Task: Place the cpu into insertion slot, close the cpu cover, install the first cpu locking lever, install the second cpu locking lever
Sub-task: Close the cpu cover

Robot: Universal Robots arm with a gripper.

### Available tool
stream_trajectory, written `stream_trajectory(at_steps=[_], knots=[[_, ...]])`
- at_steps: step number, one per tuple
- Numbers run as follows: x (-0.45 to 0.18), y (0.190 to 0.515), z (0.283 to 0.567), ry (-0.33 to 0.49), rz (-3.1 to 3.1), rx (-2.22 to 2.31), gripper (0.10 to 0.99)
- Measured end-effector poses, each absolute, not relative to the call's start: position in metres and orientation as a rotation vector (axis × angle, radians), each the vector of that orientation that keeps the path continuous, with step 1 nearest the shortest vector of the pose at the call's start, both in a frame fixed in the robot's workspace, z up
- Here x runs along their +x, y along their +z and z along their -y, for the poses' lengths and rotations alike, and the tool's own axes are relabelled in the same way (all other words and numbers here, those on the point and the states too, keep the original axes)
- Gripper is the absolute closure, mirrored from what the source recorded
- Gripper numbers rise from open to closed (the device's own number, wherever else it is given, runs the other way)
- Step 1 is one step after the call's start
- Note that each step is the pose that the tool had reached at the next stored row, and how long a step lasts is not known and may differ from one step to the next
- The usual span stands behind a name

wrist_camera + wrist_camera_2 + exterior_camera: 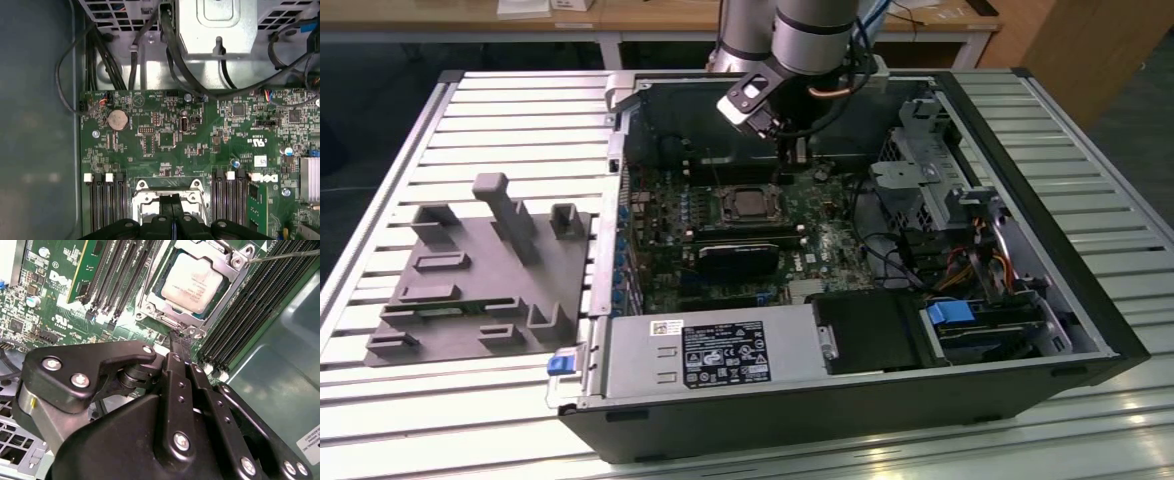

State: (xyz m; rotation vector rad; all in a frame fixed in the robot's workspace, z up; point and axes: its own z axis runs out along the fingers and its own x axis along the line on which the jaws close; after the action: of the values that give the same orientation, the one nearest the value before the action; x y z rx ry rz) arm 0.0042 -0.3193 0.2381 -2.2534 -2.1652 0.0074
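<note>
Inside the open computer case (881,400), I saw the chip (196,282) seated in its socket (720,206) on the green board (165,125), with the metal cover (235,271) lying flat around it. My gripper (176,340) hung just above the socket's far edge in the exterior view, its fingers pressed together and holding nothing. On the exterior view's left sat a grey holder block (480,270).

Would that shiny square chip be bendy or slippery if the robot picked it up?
Probably stiff: the cpu looks like a flat metal-topped plate. Its smooth top may be slippery. It likely would not lift now, since the cpu cover frames its edges.
</note>
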Motion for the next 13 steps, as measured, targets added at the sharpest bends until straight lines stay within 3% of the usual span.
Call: stream_trajectory(at_steps=[13], knots=[[-0.030,0.235,0.319,-0.047,2.188,-2.277,0.984]])
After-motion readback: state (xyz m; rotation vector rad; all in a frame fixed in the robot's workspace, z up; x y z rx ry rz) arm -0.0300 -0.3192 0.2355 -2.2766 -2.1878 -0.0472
